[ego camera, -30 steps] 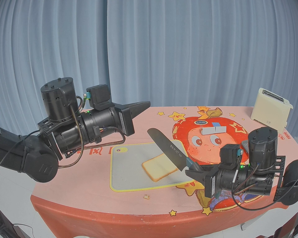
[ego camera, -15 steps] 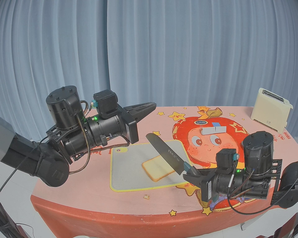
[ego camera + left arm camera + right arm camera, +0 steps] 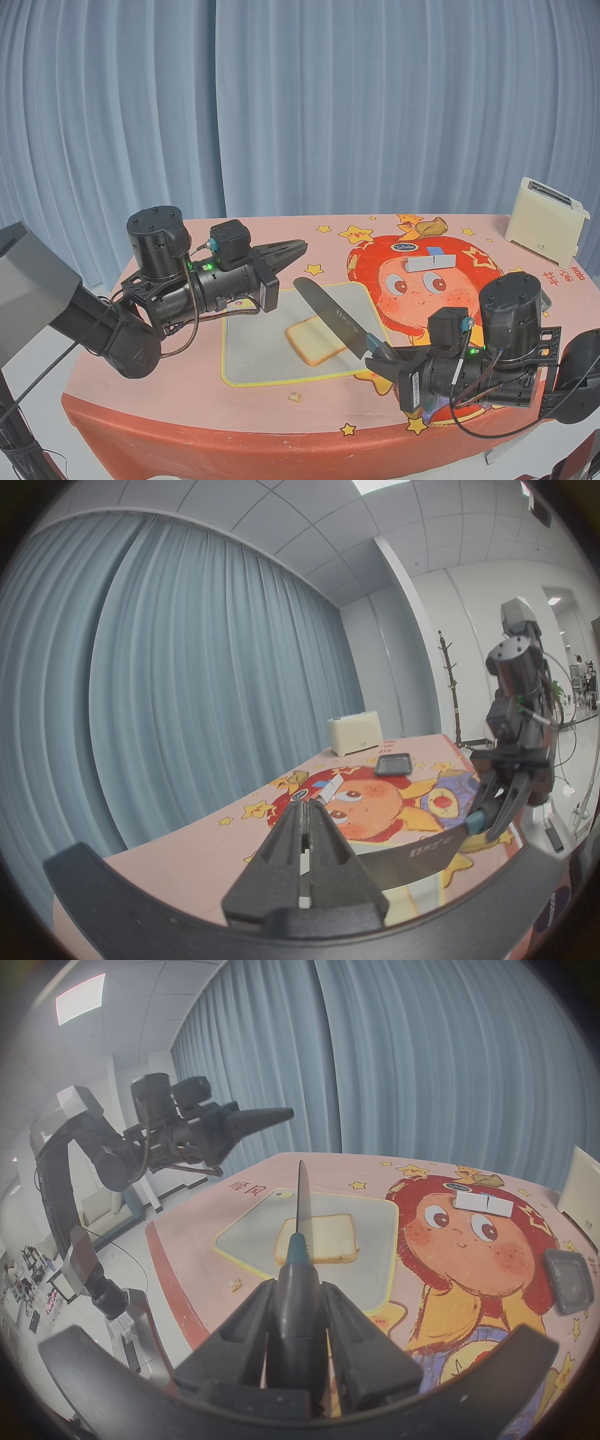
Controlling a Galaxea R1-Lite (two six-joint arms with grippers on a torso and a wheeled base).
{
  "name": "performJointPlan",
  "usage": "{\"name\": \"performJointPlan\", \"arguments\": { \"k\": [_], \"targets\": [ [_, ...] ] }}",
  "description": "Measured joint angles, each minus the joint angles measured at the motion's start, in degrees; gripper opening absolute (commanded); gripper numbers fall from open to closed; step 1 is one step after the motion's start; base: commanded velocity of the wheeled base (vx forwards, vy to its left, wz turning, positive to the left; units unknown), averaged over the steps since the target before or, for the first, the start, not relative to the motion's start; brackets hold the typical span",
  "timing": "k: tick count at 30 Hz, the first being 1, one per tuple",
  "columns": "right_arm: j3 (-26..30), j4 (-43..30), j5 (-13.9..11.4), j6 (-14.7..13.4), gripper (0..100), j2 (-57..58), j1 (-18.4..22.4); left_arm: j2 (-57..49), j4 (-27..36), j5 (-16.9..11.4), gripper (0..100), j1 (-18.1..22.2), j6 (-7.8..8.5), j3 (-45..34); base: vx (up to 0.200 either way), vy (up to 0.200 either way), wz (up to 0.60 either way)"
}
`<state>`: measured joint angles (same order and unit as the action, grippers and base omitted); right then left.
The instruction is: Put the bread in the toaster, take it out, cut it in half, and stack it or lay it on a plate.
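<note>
On the counter [image 3: 187,387], the cutting board [image 3: 256,350] is carrying the bread [image 3: 309,345]. The left gripper [image 3: 292,249] is hovering nearby, jaws pressed together. The right gripper [image 3: 381,357] is pinching the knife [image 3: 334,312] in its jaws above the slice. Cutting is in hand, and the next move is lowering the blade across the slice's middle.

I read the knife [image 3: 331,314] blade as dark matt metal, the cutting board [image 3: 256,344] as matt grey plastic, and the toaster [image 3: 545,220] as smooth cream plastic. The table [image 3: 187,387] wears smooth printed cloth. The bread [image 3: 312,344] looks soft and porous; the curtain [image 3: 375,106] is pleated cloth.
</note>
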<state>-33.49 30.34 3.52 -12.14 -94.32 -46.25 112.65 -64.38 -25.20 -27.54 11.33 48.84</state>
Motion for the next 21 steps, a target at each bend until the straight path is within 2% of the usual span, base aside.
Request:
{"name": "performJointPlan", "arguments": {
  "k": [2, 6, 8, 14, 18, 21],
  "targets": [
    [0.02, 0.01, 0.0, 0.0, 0, -0.13, -0.35, 0.94, -0.07, 0.0, 0, 0.26, 0.88, 0.17, 0.0, 0.0, 0.0],
    [0.11, 0.0, 0.04, 0.02, 0, -0.37, -0.57, 2.21, -0.1, -0.04, 0, 0.32, 4.73, 0.66, 0.0, 0.0, 0.0],
    [0.11, 0.01, 0.09, 0.0, 0, -0.55, -0.61, 2.58, -0.07, -0.11, 0, 0.21, 6.07, 1.13, 0.0, 0.0, 0.0],
    [0.11, 0.09, 0.09, 0.0, 0, -1.05, -0.74, 3.63, -0.21, -0.3, 0, -0.99, 6.9, 1.88, 0.0, 0.0, 0.0],
    [0.02, 0.17, 0.09, 0.0, 0, -1.27, -0.88, 5.14, -1.06, -1.18, 0, -1.54, 8.73, 1.9, 0.0, 0.0, 0.0],
    [0.0, 0.26, 0.09, -0.04, 0, -1.52, -0.9, 6.01, -1.08, -1.32, 0, -2.04, 8.92, 1.85, 0.0, 0.0, 0.0]
  ]
}}
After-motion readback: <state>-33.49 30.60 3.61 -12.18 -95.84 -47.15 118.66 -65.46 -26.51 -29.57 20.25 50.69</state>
